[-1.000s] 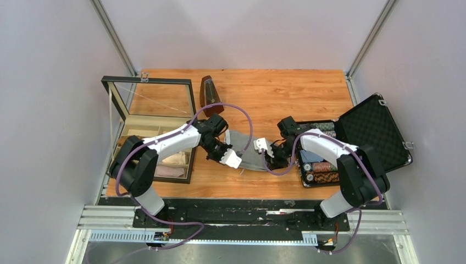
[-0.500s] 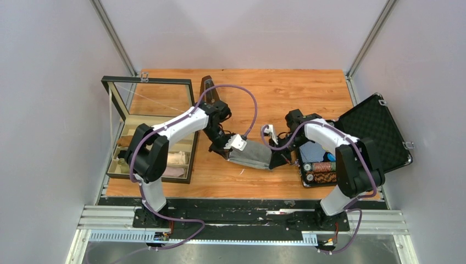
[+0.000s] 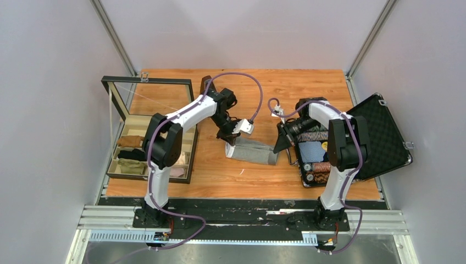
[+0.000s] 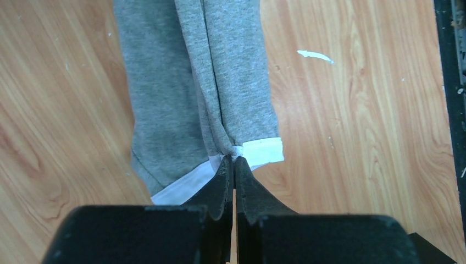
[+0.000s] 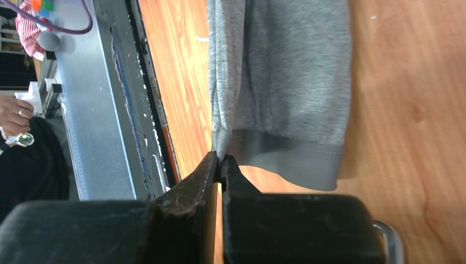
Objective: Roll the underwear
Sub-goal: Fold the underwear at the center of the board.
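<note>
The underwear (image 3: 253, 152): matt grey knit cloth, smooth white edge trim. Table (image 3: 275, 93): grained wood, slight sheen. Right-hand case lid (image 3: 373, 129): dimpled black foam.

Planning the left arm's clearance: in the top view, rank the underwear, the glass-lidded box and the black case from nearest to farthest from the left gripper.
1. underwear, pinched in the left gripper.
2. glass-lidded box, on its left.
3. black case, at the far right.

Prob. a robotics lab: white-panelled booth walls (image 3: 236, 33), aluminium rails (image 3: 110, 220), wooden table (image 3: 264, 88).
</note>
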### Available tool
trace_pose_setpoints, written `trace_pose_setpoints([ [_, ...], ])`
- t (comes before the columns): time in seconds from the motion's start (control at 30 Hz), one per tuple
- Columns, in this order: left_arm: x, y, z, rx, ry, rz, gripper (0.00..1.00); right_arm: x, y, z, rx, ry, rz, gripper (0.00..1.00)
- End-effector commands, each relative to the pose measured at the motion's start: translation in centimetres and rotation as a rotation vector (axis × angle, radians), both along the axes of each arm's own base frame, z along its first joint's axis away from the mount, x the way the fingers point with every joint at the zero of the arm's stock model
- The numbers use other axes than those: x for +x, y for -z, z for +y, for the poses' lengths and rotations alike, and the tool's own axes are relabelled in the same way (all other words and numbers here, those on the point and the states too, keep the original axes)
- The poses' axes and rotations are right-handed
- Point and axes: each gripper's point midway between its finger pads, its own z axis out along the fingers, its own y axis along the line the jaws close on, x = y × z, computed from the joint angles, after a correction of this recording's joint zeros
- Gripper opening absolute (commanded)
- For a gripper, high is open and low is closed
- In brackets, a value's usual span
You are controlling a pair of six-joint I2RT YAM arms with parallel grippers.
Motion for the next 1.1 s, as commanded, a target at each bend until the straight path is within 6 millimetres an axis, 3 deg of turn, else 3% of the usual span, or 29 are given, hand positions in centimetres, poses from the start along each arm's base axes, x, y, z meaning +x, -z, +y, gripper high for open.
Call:
trace_pose_setpoints([
  [0.0, 2.2, -0.6, -0.2, 0.010, -0.058, -0.024, 0.00, 1.5, -1.5, 0.2, 0.048, 0.048, 0.050, 0.00],
  [0.27, 5.5, 0.0, -0.9, 0.021, -0.129, -0.056, 0.00, 2.8, 0.2, -0.6, 0.025, 0.091, 0.111, 0.00],
  [0.67, 8.5, 1.1, -1.1, 0.043, -0.213, -0.113, 0.01, 5.6, 1.9, -1.2, 0.021, 0.171, 0.184, 0.00],
  [0.83, 9.9, 1.3, -1.4, 0.047, -0.271, -0.146, 0.05, 6.1, 2.6, -1.2, 0.005, 0.193, 0.203, 0.00],
  [1.07, 11.4, 1.1, -1.3, 0.069, -0.387, -0.170, 0.19, 7.5, 2.4, -1.3, -0.024, 0.240, 0.178, 0.09],
])
